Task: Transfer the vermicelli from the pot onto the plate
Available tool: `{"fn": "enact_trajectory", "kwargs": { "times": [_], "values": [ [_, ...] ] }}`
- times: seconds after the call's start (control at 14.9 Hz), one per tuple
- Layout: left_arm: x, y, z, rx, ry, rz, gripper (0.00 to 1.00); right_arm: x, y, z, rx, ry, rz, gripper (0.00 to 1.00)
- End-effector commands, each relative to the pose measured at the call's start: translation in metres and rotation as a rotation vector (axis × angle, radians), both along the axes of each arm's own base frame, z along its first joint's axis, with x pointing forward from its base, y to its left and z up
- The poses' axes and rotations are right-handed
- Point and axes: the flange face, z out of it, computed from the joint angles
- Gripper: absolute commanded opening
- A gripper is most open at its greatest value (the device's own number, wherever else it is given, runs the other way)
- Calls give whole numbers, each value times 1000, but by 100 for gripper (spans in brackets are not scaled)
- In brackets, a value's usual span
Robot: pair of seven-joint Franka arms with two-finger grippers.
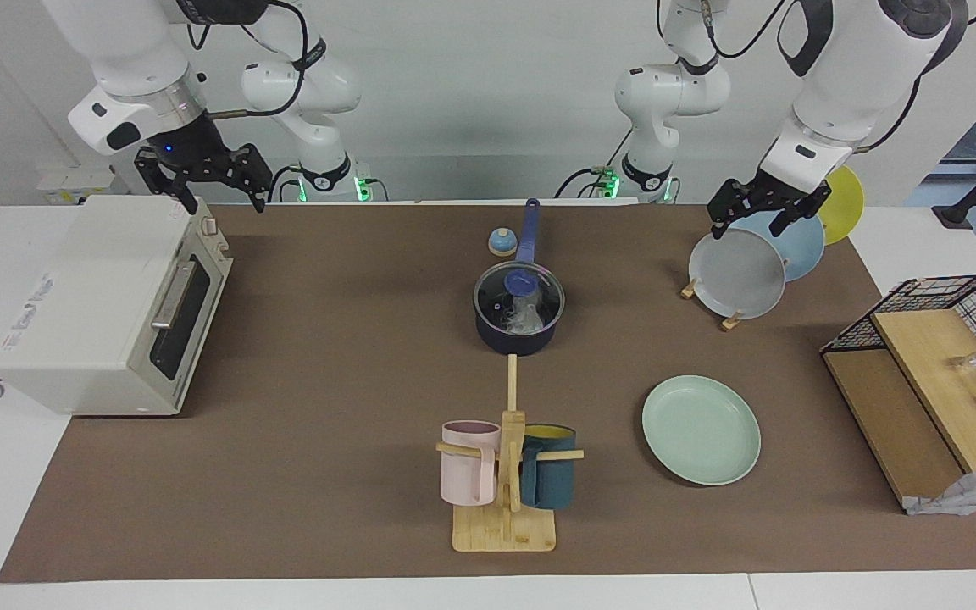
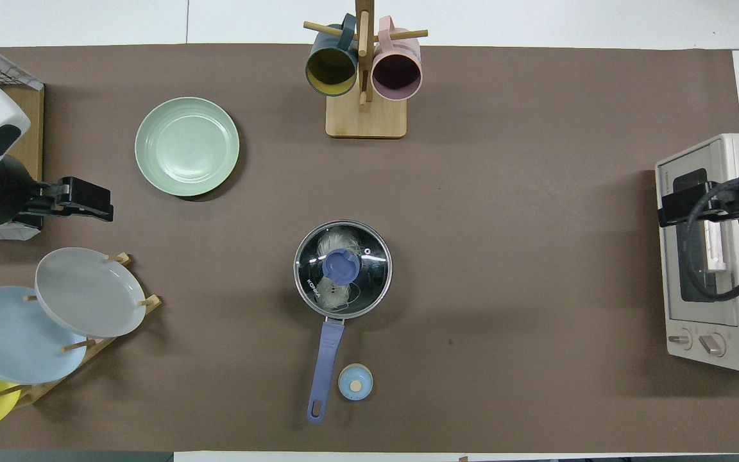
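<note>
— Facing the robots: round glass lid point(image 1: 519, 296) on the navy pot point(image 1: 518, 334); left gripper point(image 1: 761, 208) and right gripper point(image 1: 204, 175) hang open, empty.

— Overhead: skeined vermicelli point(image 2: 334, 247) inside; smooth mint plate point(image 2: 186, 146) lies farther out on the worktop point(image 2: 504, 256).

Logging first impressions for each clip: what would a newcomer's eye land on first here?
Probably the pot at mid-table, its glass lid on and the vermicelli showing through it. Next, the empty mint plate, farther from the robots toward the left arm's end. Both arms wait raised: the left gripper open over the plate rack, the right gripper open over the toaster oven.
</note>
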Motion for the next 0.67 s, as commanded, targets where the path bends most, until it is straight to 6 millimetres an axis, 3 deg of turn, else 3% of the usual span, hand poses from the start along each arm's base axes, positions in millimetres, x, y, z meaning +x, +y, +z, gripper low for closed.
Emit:
{"fn": "enact_trajectory", "kwargs": {
  "times": [0.0,0.6],
  "values": [
    [-4,1,4,-13,-14,14,100,0,-1,4,-7,-16,14,100],
    [-4,0,4,-13,-14,12,100,-3,-4,0,4,3,9,100]
  ]
}}
